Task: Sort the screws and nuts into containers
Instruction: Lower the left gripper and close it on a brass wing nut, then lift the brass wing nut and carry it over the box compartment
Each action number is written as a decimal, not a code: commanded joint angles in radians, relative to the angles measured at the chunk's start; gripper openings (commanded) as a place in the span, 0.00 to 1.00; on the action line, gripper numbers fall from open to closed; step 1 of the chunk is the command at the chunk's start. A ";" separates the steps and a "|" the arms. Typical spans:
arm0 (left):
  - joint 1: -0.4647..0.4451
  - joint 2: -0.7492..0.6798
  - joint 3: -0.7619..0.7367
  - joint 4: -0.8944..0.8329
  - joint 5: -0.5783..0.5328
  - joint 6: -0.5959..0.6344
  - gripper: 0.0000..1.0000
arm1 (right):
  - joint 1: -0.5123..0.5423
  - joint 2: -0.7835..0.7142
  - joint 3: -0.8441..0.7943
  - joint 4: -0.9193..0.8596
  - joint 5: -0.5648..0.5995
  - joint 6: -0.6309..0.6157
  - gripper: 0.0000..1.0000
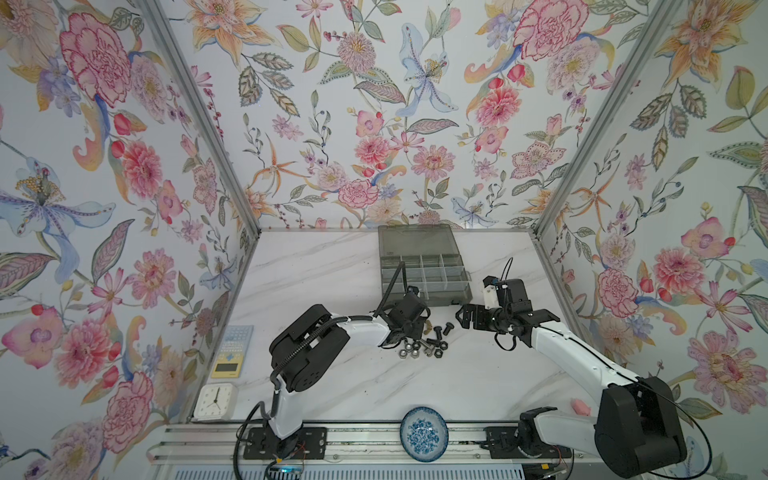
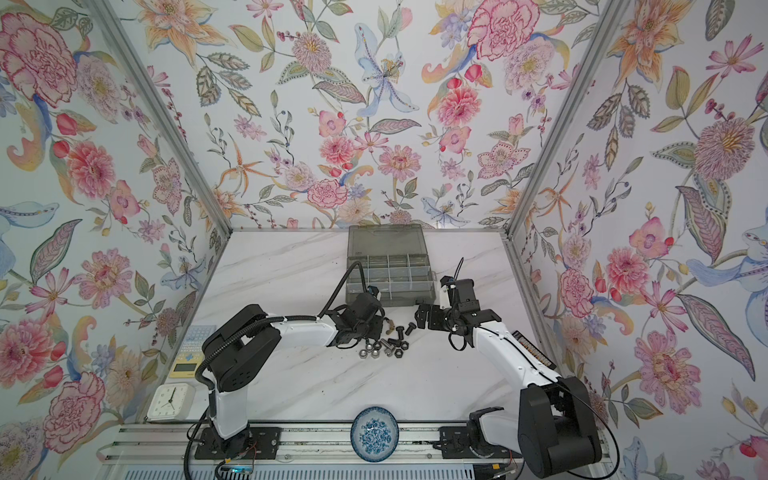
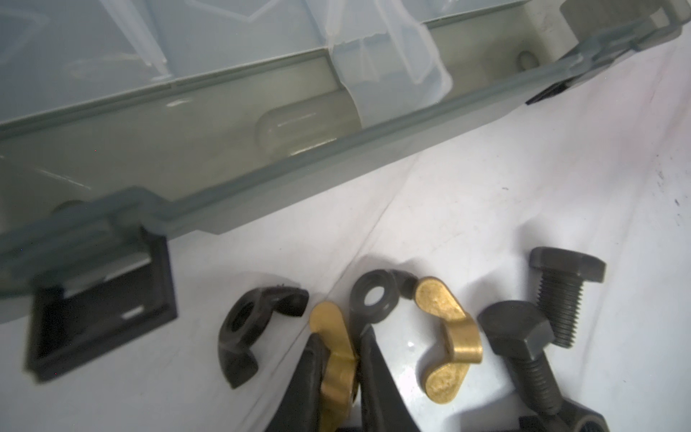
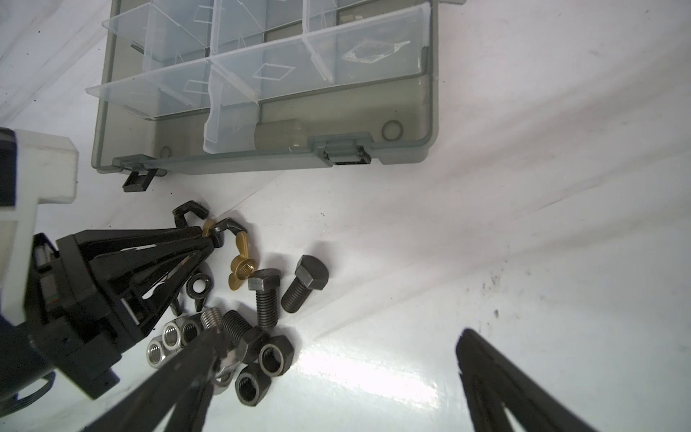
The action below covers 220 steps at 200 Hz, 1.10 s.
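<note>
Your left gripper is clenched on one brass wing nut, pinched between its fingers against the marble table. This is at the middle of both top views, just below the grey organiser box. A second brass wing nut, a black wing nut and black screws lie just beside the fingers. Your right gripper stands spread wide, grasping nothing, at the pile's right edge in both top views.
</note>
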 commanded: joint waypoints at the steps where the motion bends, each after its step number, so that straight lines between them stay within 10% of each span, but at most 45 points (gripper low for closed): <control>1: 0.006 0.024 -0.024 -0.049 0.014 0.008 0.14 | 0.008 0.002 -0.014 -0.016 -0.014 0.015 1.00; 220: 0.055 -0.178 -0.033 -0.098 -0.020 0.057 0.00 | 0.011 -0.007 -0.026 -0.016 -0.020 0.015 1.00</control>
